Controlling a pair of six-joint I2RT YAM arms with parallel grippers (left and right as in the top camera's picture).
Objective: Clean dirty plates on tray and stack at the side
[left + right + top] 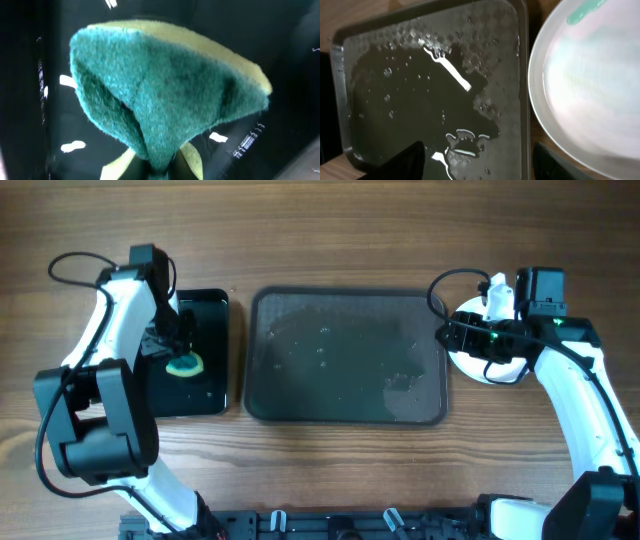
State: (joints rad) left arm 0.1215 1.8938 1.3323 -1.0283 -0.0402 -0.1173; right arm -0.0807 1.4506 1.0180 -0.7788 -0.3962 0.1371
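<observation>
The large dark grey tray (345, 395) lies in the middle of the table, wet with water film and droplets, with no plate on it; it also shows in the right wrist view (395, 100). A white plate (468, 364) rests on the table just right of the tray. In the right wrist view the plate (590, 90) carries a teal smear at its far rim. How many plates lie there is hidden. My right gripper (450, 336) hovers over the tray's right edge, open and empty (480, 162). My left gripper (178, 348) is shut (162, 172) on a green-and-yellow sponge (165, 85).
A smaller glossy black tray (212, 395) lies left of the big tray, and the sponge (184, 366) hangs over it. Its shiny black surface shows around the sponge in the left wrist view (30, 50). Bare wooden table surrounds both trays.
</observation>
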